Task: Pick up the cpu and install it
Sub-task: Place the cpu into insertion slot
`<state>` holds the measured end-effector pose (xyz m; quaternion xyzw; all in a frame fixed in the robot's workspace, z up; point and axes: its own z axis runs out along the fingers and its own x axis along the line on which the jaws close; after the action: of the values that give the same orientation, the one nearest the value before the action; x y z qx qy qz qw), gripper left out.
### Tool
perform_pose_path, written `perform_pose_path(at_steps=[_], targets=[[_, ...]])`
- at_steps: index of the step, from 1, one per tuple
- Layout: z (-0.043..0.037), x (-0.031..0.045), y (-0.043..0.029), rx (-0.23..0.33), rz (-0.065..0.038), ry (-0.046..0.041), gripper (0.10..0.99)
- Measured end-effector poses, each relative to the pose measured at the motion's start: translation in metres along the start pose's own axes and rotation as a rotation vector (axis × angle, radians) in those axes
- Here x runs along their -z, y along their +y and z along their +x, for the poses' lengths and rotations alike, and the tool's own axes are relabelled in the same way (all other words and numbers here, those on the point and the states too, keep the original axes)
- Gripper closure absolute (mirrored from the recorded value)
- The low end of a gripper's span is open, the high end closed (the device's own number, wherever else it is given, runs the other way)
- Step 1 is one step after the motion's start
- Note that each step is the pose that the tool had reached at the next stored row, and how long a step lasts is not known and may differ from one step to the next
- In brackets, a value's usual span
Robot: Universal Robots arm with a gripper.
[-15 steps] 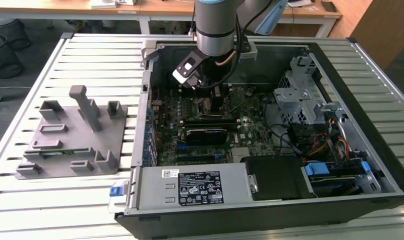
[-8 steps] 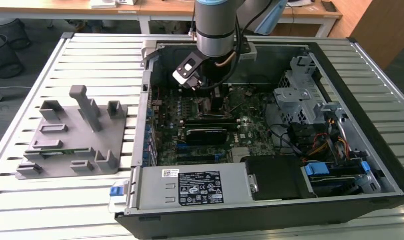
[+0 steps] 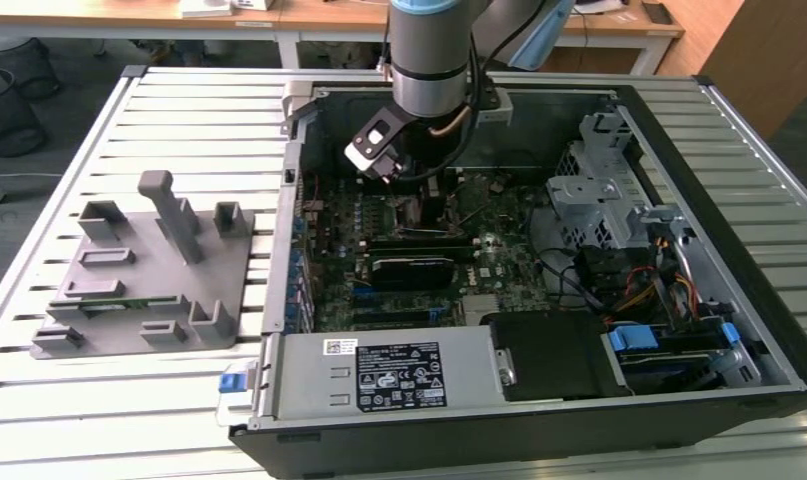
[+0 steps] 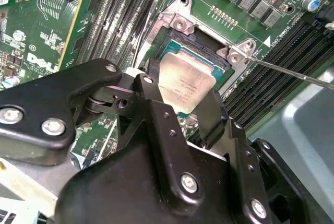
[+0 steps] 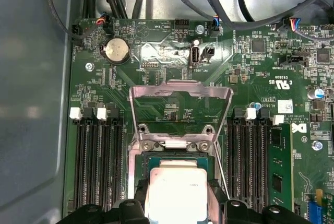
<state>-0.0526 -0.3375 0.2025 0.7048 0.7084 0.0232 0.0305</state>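
The cpu (image 4: 185,84), a silvery square chip with a thin green edge, sits between the black fingers (image 4: 151,91) of my gripper (image 4: 180,97), just over the open socket (image 4: 204,50) on the green motherboard. It is also seen from above in the first wrist view, where the cpu (image 5: 177,192) lies at the socket's frame (image 5: 136,167) with my gripper (image 5: 180,207) shut on it. The metal load plate (image 5: 180,91) stands flipped open beyond the socket. In the exterior view my gripper (image 3: 410,190) reaches down into the open computer case (image 3: 763,300).
Memory slots (image 5: 96,166) flank the socket on both sides. A thin retention lever (image 4: 292,72) sticks out beside it. A black heatsink block (image 3: 410,268), power supply (image 3: 376,375) and drive cage (image 3: 603,190) sit in the case. A grey fixture (image 3: 143,270) stands at the exterior view's left.
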Motion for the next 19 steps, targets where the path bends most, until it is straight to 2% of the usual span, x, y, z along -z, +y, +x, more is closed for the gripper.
perform_pose_path(at_steps=[19], targets=[[0.0005, -0.0048, -0.0009, 0.000, 0.000, 0.0006, 0.561]])
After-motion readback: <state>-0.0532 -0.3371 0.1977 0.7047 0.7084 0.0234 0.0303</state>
